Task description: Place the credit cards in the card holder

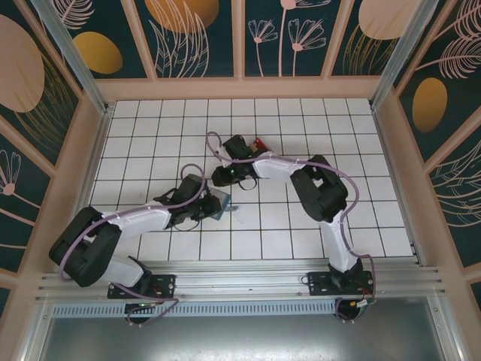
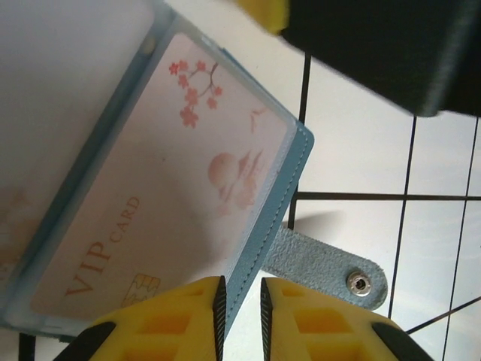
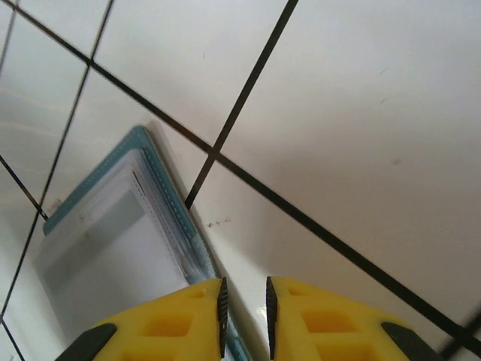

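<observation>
A teal folding wallet (image 1: 218,203) with clear sleeves lies on the white tiles, between the two arms. My left gripper (image 2: 240,282) is part open above its stitched teal edge (image 2: 289,177). A pale card printed VIP CARD (image 2: 150,218) sits inside a sleeve, and the snap strap (image 2: 323,267) sticks out free. My right gripper (image 3: 245,282) is open narrowly at the wallet's (image 3: 113,248) other end, with the teal rim lying below its jaws. One of its yellow fingertips (image 2: 264,10) is above the wallet's far edge. A small red piece (image 1: 259,143), perhaps the red credit card, lies behind the right wrist. The card holder is the teal wallet.
Wooden walls with painted panels (image 1: 240,45) enclose the tiled floor (image 1: 338,128). An aluminium rail (image 1: 248,282) runs along the near edge by the arm bases. Open tiles lie at the far side, the right, and in front of the wallet.
</observation>
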{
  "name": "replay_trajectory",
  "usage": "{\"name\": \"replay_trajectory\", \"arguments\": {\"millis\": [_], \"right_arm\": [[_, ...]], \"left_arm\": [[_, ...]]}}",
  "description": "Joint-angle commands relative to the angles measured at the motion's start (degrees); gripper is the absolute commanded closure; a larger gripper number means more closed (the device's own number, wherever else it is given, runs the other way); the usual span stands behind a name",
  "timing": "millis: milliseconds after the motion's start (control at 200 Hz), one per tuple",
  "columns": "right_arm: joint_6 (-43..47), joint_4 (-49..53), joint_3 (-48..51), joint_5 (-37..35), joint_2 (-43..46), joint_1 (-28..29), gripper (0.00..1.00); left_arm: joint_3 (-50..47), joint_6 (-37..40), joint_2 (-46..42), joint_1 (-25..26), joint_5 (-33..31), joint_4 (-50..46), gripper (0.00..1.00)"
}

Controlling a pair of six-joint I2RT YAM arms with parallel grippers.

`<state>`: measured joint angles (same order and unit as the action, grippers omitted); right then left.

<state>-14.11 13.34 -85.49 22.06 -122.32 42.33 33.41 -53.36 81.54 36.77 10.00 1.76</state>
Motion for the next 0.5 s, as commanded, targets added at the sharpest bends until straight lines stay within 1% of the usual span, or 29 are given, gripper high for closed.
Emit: {"name": "replay_trajectory", "arguments": {"millis": [0, 75, 270, 495], "right_arm": [[-1.4, -2.3, 2.1, -4.2, 7.7, -1.6, 0.75], [-2.2, -3.7, 4.4, -5.9, 10.9, -2.3, 0.71], [-3.6, -7.9, 12.3, -9.9, 19.9, -4.2, 0.70], [-4.0, -11.3, 20.3, -13.1, 28.3, -7.7, 0.69]], "left_arm": [[2.6, 2.1, -1.8, 0.4, -3.3, -3.5, 0.76], [3.8, 3.2, -0.8, 0.4, -4.4, -5.2, 0.76], [7.8, 5.2, 1.9, 0.4, -5.4, -6.2, 0.74], [17.0, 9.5, 6.9, 0.3, -7.7, -10.5, 0.74]]}}
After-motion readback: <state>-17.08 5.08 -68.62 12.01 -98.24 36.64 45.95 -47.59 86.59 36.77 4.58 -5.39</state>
